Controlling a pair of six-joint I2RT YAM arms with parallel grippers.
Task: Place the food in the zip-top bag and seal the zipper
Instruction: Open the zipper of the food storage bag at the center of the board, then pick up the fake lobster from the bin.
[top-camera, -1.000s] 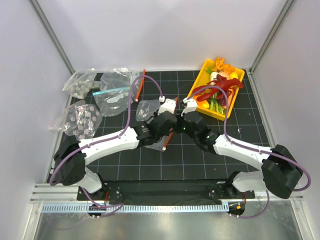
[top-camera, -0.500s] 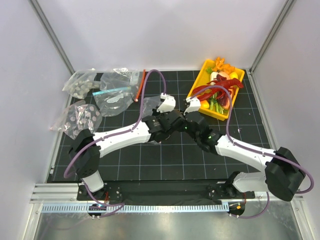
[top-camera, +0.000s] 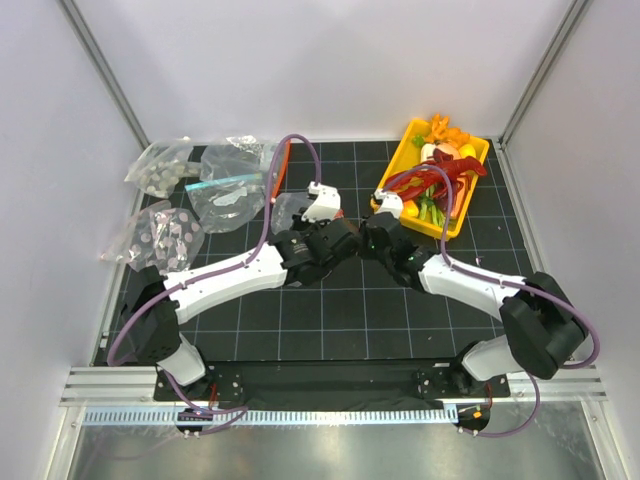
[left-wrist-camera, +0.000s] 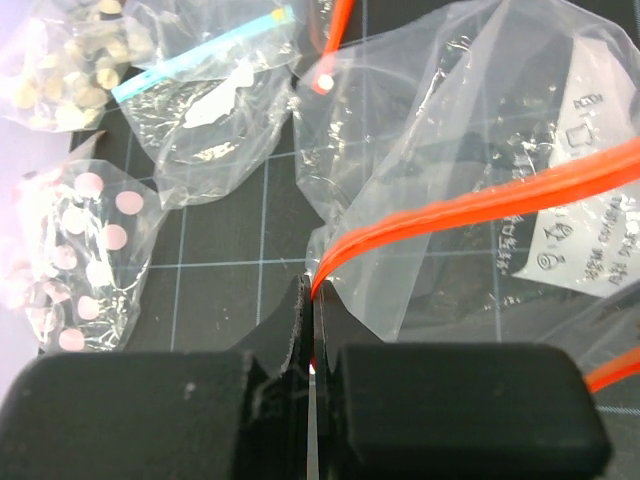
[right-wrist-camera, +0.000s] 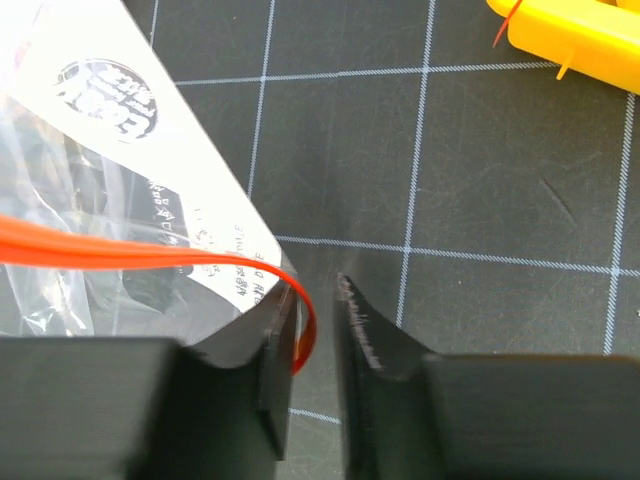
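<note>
Clear bag is hanging above the gridded surface, spreading ahead and to the right of the left gripper. That gripper is clamping one end of the orange zipper tight. Right gripper is standing slightly parted; a zipper end is curling in the gap against one finger, not pinched. Food is sitting in the yellow tray, ahead-right of the right gripper. Other bags are lying ahead-left of the left gripper.

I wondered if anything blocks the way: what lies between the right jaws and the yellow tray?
Only bare black gridded mat, as the right wrist view shows, all the way up to the yellow tray.
</note>
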